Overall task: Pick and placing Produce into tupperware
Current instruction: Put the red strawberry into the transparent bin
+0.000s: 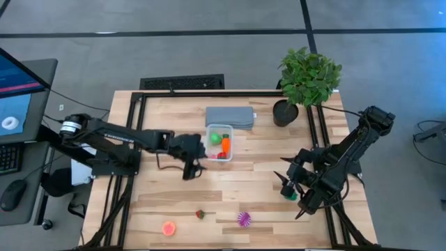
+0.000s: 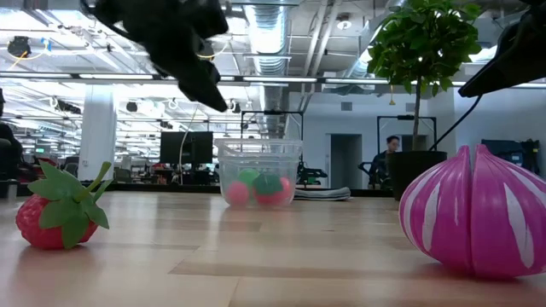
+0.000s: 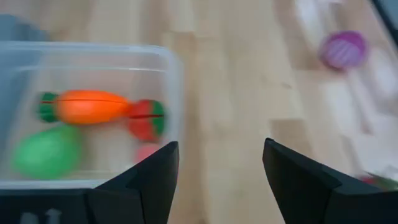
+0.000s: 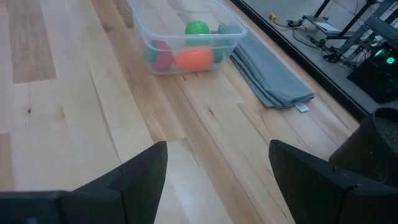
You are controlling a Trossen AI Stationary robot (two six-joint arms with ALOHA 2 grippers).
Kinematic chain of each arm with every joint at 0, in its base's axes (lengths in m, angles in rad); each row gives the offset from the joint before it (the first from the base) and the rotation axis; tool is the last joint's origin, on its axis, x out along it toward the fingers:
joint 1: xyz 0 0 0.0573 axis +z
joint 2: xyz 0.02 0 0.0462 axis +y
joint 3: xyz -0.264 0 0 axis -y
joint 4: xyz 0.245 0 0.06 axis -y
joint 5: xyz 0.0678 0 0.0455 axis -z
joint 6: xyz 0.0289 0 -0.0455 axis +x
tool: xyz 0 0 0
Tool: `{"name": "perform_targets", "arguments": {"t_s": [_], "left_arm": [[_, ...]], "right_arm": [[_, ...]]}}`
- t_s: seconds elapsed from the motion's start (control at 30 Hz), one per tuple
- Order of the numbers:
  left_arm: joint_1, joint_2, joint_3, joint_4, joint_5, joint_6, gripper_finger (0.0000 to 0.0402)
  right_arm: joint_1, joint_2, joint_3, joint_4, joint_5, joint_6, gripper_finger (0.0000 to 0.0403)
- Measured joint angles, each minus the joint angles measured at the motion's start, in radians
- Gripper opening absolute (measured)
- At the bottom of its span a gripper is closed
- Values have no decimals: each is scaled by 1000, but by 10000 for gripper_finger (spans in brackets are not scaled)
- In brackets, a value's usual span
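The clear tub (image 1: 229,130) stands at the table's middle, holding an orange carrot (image 3: 87,106), a green piece (image 3: 46,152) and a red-and-green piece (image 3: 147,119). My left gripper (image 1: 189,169) hangs open above the table, just off the tub's near-left corner (image 3: 174,81), with nothing between its fingers. On the wood near the table's near edge lie a strawberry (image 1: 201,214), a purple ball (image 1: 244,219) and a pink-orange round piece (image 1: 169,228). My right gripper (image 1: 291,189) waits open toward the table's right side, looking at the tub (image 4: 186,37) from afar.
A folded grey pad (image 1: 230,116) lies just beyond the tub, and a potted plant (image 1: 306,77) stands at the far right corner. Bare wood stretches between the tub and the loose toys. A small green spot (image 1: 289,195) shows by my right gripper; what it is I cannot tell.
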Motion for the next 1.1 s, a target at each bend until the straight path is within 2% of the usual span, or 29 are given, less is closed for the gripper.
{"name": "perform_targets", "arguments": {"t_s": [0.13, 0.37, 0.6, 0.83, 1.1], "left_arm": [[-89, -3, -37, 0, -13, -59, 213], [-219, -2, -92, 29, -111, -176, 219], [-352, -2, -113, 48, -162, -301, 220], [-494, -1, -113, 71, -289, -420, 227], [-598, 29, -112, 110, -402, -532, 246]], "right_arm": [[0, 0, 0, 6, 0, 0, 306], [0, 0, 0, 10, 0, -1, 306], [0, 0, 0, 12, 0, -1, 306], [0, 0, 0, 12, 0, -2, 306], [0, 0, 0, 12, 1, -3, 306]]}}
